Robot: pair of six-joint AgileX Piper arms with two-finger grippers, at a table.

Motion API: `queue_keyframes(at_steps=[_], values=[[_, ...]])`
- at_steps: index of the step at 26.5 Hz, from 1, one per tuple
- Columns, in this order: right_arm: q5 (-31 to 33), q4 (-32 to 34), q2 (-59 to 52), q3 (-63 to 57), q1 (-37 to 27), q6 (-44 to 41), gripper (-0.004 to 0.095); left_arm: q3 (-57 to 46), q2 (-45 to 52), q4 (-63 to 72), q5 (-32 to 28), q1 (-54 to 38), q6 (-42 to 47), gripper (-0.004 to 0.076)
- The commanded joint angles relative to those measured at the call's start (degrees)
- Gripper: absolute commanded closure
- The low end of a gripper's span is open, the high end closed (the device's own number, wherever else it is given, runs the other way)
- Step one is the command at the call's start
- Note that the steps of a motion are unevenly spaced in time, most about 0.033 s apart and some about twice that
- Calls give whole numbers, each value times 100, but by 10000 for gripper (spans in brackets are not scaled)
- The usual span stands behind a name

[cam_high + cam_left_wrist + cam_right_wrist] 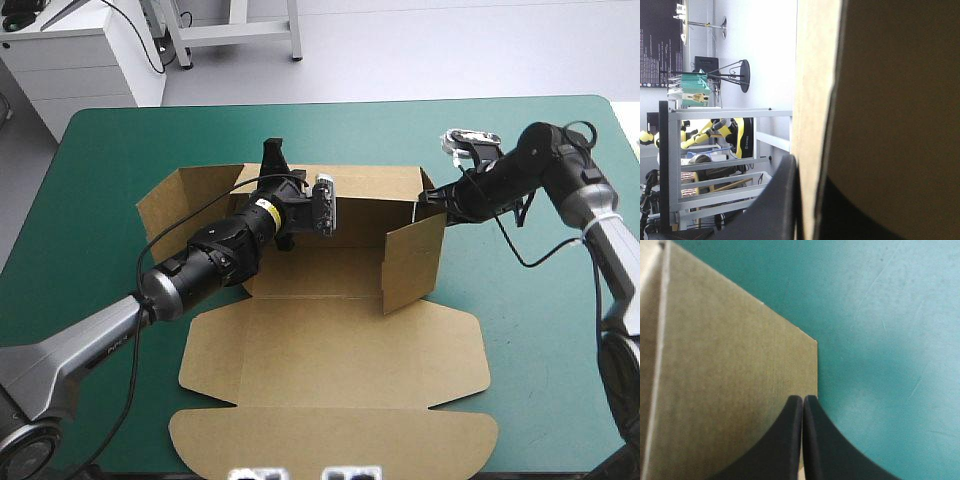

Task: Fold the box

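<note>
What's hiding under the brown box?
Only the teal-green table cover can be seen, showing all around the box. The flat board lies right on it. Anything directly beneath the board is covered, so I cannot tell if something else is there.

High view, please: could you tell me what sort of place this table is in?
Probably a robotics lab bench: a teal-green covered table, with the left hand gripping a half-raised brown box and the right hand beside it.
</note>
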State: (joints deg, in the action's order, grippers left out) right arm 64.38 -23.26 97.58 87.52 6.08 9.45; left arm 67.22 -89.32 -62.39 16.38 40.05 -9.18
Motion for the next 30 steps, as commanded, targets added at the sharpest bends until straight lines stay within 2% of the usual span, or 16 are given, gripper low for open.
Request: queue_keyframes(at_steps=[1,5,7,13,30], values=[[-1053,-757,-914,-936,-10,734,909,152,229,-86,-115,13,135,732],[-2043,-1767,-1515,-2060,128,1548,909,152,229,-86,-115,13,162,732],[-2251,-1922,-1601,-2187,313,1682,909,152,229,-86,-115,13,162,732],[-3041,-1929,-1612,-2200,1039,1699,909,152,229,-86,-52,13,207,732],[-3902,-1948,-1245,-2200,2075,1699,908,152,229,-86,-30,13,326,732]])
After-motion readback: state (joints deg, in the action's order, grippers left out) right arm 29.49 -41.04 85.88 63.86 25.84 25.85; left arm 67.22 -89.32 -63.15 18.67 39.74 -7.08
